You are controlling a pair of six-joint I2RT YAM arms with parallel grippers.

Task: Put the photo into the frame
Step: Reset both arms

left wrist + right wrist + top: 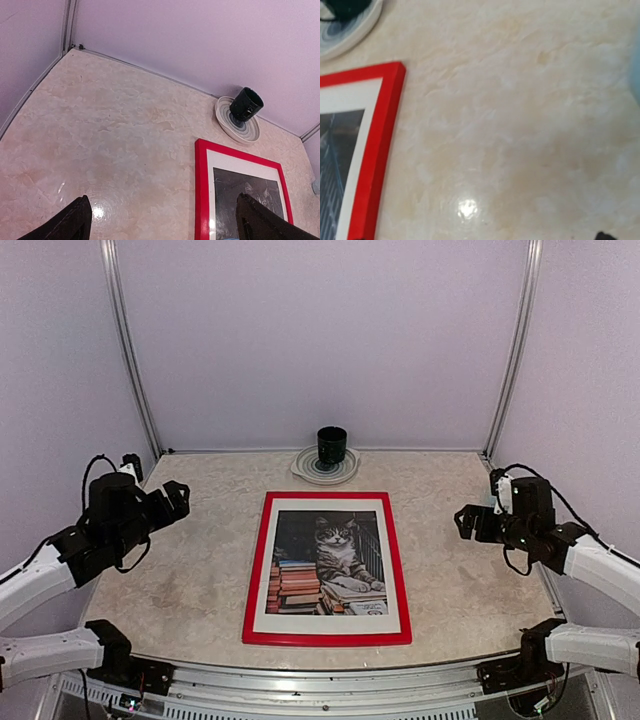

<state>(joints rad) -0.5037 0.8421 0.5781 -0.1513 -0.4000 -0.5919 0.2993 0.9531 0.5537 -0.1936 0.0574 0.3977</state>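
Note:
The red frame (256, 570) lies flat, front up, in the middle of the table. Inside it the photo (325, 560) of a tabby cat with book stacks shows within a white mat (330, 505). My left gripper (178, 498) hangs above the table left of the frame, open and holding nothing. In the left wrist view its dark fingers (75, 222) stand wide apart over the bare table and the frame's (202, 190) top left corner. My right gripper (468, 523) hovers right of the frame, open and holding nothing. The right wrist view shows the frame's (377, 145) top right corner and only a fingertip (605, 235).
A dark green cup (332, 446) stands on a striped saucer (305, 469) at the back of the table, just beyond the frame's top edge. Pale walls with metal corner posts (132, 350) close in the table on three sides.

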